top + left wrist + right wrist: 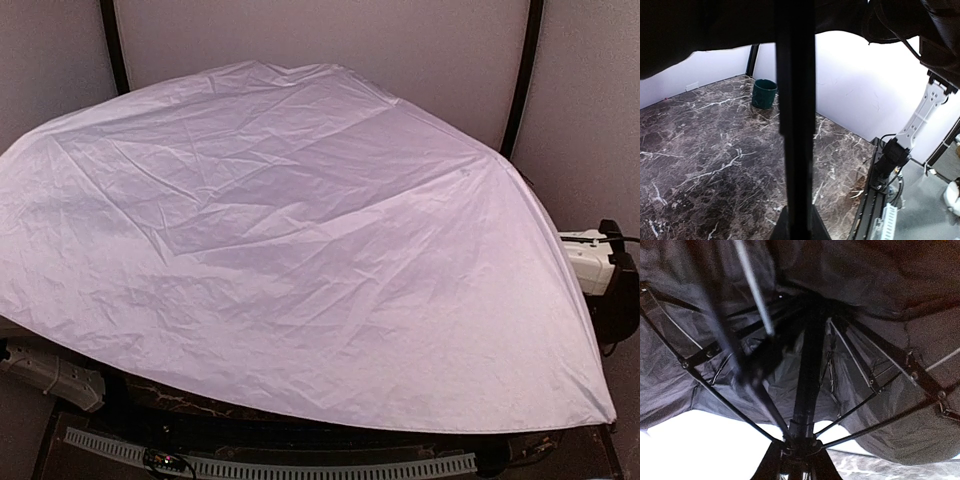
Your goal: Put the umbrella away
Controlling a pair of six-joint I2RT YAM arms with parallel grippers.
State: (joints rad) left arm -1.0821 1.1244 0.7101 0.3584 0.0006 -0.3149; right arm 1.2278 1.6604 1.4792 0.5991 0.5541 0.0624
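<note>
Top external, open lavender umbrella, filling view

Dark marble tabletop veined white, enclosed by pale wall panels joined by black posts

This looks like a robotics lab test cell: plain white wall panels framed by black upright posts enclose a dark brown marble-patterned tabletop. A grey slotted cable duct runs along the near edge. A white-and-black robot arm rises at the table's side.
</note>
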